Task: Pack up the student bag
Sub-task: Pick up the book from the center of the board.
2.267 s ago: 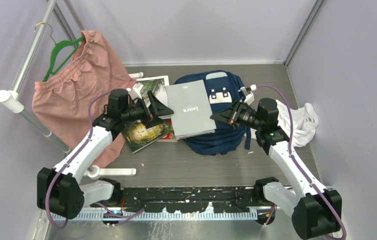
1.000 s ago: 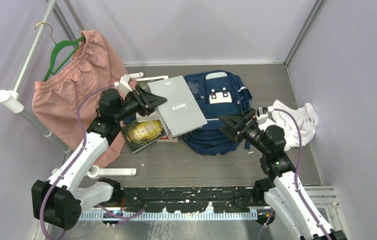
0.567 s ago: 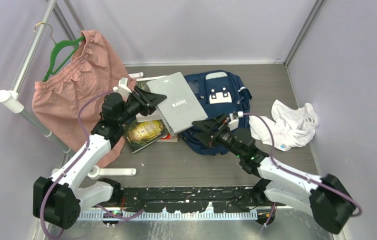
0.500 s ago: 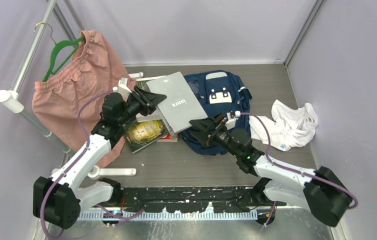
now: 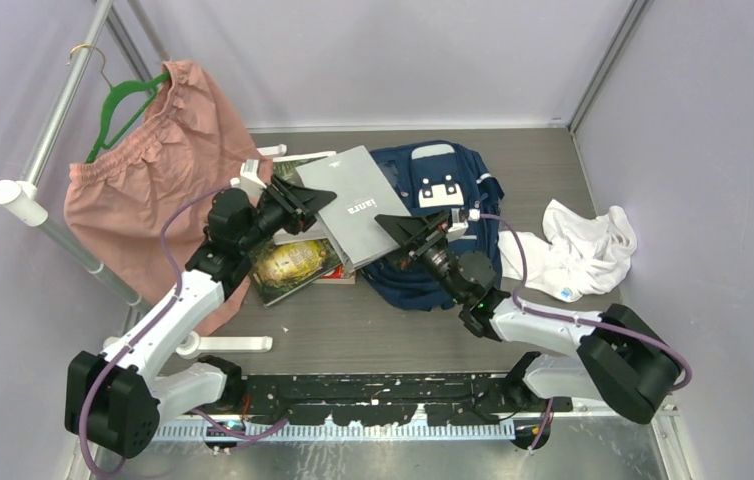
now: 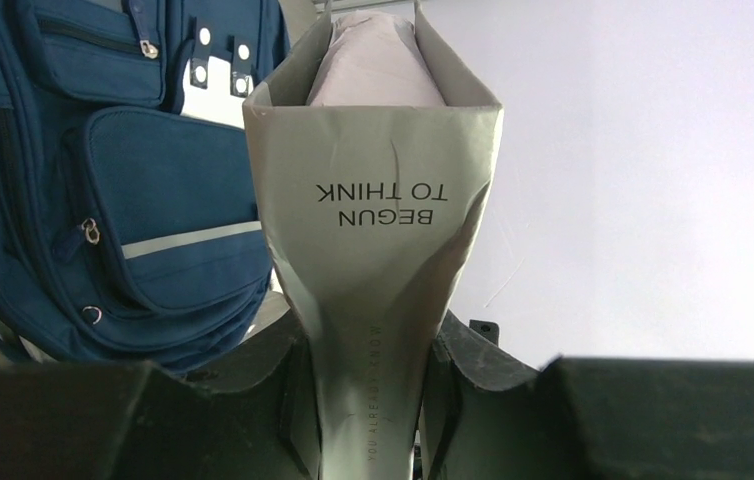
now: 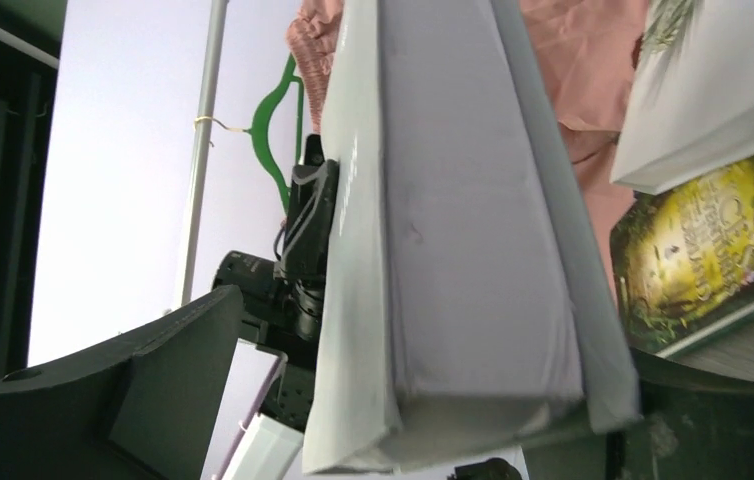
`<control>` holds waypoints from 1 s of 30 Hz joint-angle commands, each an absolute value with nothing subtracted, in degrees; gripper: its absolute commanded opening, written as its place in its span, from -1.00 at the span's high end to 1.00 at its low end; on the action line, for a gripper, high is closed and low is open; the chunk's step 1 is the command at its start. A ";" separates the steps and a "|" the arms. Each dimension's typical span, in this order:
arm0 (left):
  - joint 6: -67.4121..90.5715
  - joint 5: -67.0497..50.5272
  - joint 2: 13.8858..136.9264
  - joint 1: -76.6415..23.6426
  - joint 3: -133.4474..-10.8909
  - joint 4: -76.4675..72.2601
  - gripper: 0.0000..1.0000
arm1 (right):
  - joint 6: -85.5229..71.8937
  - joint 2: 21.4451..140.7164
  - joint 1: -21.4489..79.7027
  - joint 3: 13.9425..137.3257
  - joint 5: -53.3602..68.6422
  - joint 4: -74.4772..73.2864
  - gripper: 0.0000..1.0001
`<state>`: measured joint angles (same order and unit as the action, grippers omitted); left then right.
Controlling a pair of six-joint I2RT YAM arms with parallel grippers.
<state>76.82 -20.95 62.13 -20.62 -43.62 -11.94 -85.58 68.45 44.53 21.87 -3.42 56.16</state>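
The navy student bag [image 5: 448,205] lies flat on the table, front pockets up, and also fills the left of the left wrist view [image 6: 143,180]. My left gripper [image 5: 301,203] is shut on the spine end of a grey book [image 5: 358,205], holding it lifted and tilted over the bag's left side; the cover [image 6: 373,230] is pinched between the jaws [image 6: 368,400]. My right gripper [image 5: 408,232] stands open at the book's near right corner. In the right wrist view the book's page edge [image 7: 473,250] sits between the spread fingers [image 7: 153,400], which do not grip it.
A green-yellow book [image 5: 293,265] and a white book [image 5: 298,170] lie left of the bag. Pink shorts [image 5: 153,170] hang on a green hanger [image 5: 118,105] from a rail at the left. A white cloth [image 5: 578,250] lies at the right.
My right arm shifted slightly left at the grey book's free end, jaws opening. The left gripper closed on the book and shifted it slightly.
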 commanded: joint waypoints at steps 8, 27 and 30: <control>77.39 -20.05 59.32 -21.01 -43.15 -17.23 0.44 | -86.86 74.37 44.86 24.41 -5.33 68.64 -0.99; 64.47 -63.72 67.38 -13.44 -58.72 -9.06 0.66 | -58.95 32.28 20.35 30.33 17.46 -4.51 -1.00; 60.46 -70.08 67.71 -14.93 -58.32 -8.71 0.73 | -47.66 35.19 19.78 40.68 22.49 -14.43 -1.00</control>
<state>66.48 -53.21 67.13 -13.54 -57.12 -9.02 -67.46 33.98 20.56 26.98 12.69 6.57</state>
